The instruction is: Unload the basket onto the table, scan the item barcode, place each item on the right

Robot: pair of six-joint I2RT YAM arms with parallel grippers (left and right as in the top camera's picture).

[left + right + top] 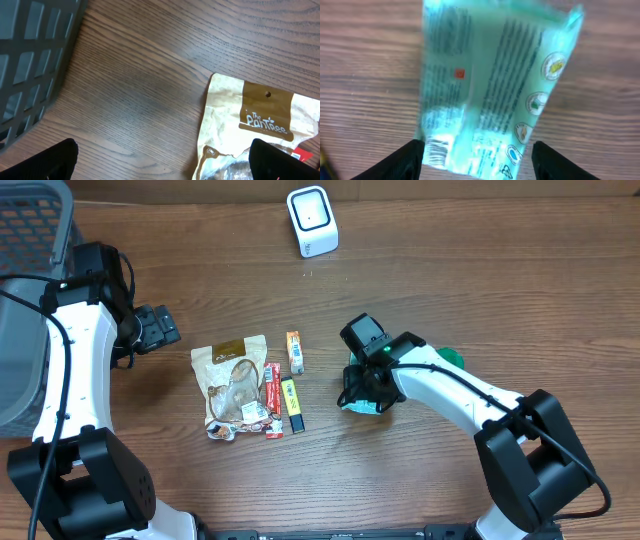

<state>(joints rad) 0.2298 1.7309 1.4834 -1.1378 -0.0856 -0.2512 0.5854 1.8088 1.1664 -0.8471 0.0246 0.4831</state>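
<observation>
Green packet (485,80) lies right of the table's (480,280) middle, right gripper (475,155) jaws spread astride its barcode end
Open wood toward the white scanner (312,220); left gripper (160,165) gapes between the left-edge grey basket (30,240) and brown pouch (260,120)

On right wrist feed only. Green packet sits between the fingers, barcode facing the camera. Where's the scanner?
Observer: The white scanner stands at the far edge of the table, well clear of the right hand.
Operator: Left arm?
Observer: The left hand is open and empty, between the gray basket and a brown snack pouch.
Operator: Anything else down there?
Observer: Three stick packs lie between that pouch and the green packet.
</observation>
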